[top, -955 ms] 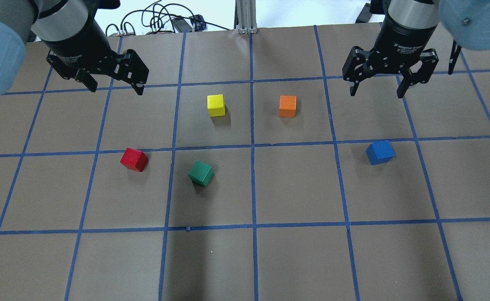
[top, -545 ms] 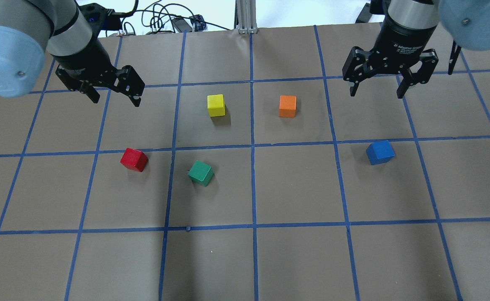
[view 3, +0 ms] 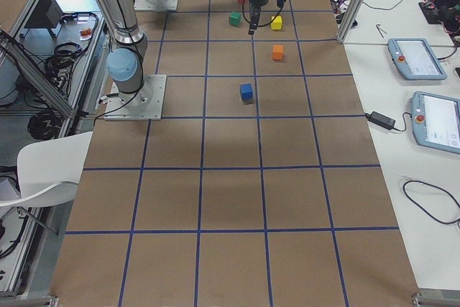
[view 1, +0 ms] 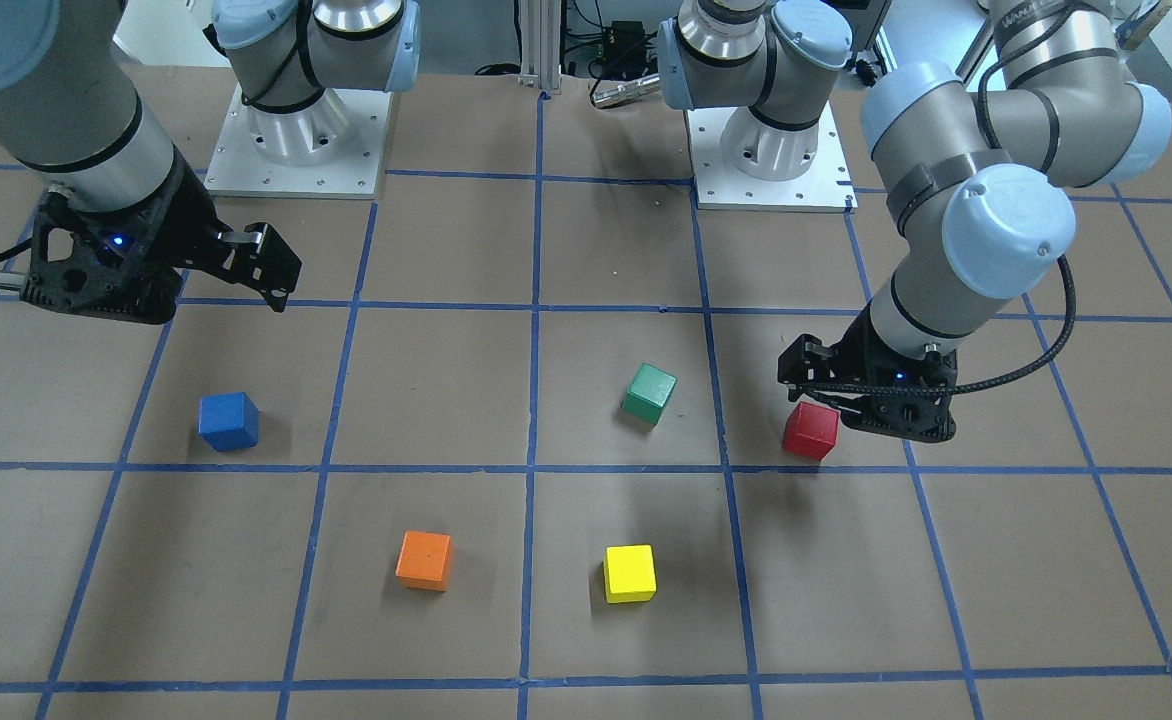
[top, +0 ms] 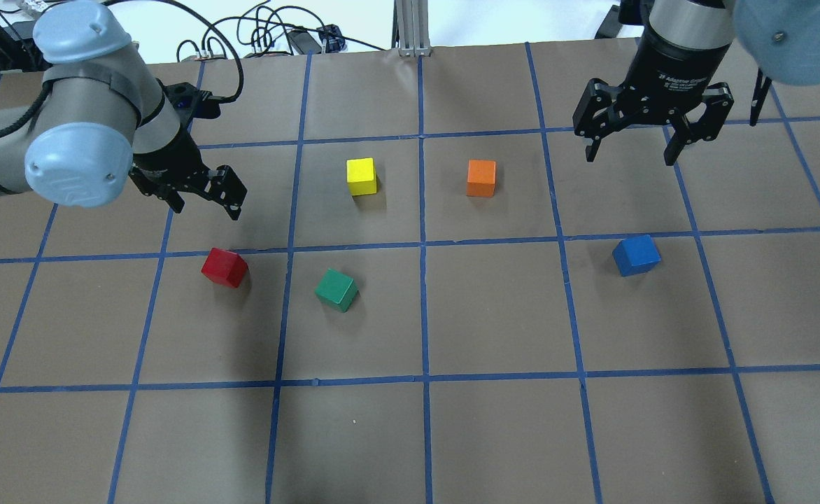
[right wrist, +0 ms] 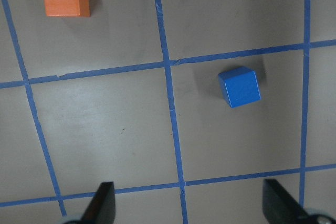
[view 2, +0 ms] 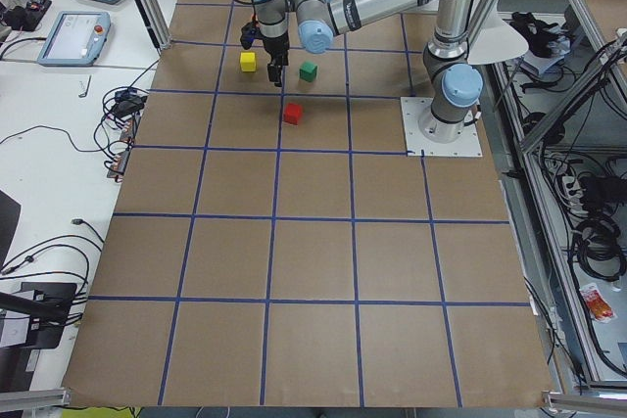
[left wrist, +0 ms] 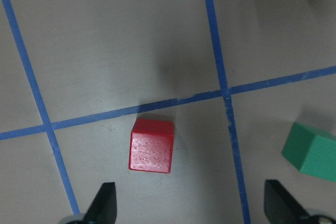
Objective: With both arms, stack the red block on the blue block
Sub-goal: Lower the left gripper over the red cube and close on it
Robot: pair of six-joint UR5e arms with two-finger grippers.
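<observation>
The red block (top: 224,267) sits on the brown table left of centre, just past a blue tape line. It also shows in the left wrist view (left wrist: 151,145) and the front view (view 1: 810,430). My left gripper (top: 207,208) is open and empty, hovering just short of and above the red block; in its wrist view its fingertips (left wrist: 102,205) stand wider than the block. The blue block (top: 636,255) sits at the right and also shows in the right wrist view (right wrist: 239,86). My right gripper (top: 630,158) is open and empty, high above the table, short of the blue block.
A yellow block (top: 361,176) and an orange block (top: 481,178) sit in the middle far from the robot. A green block (top: 336,290) lies tilted to the right of the red one. Cables (top: 270,31) and a metal post (top: 413,28) are at the table's edge.
My left arm has swung forward and down, bringing its open gripper close to the red block. The right gripper and all the blocks have stayed in place.
</observation>
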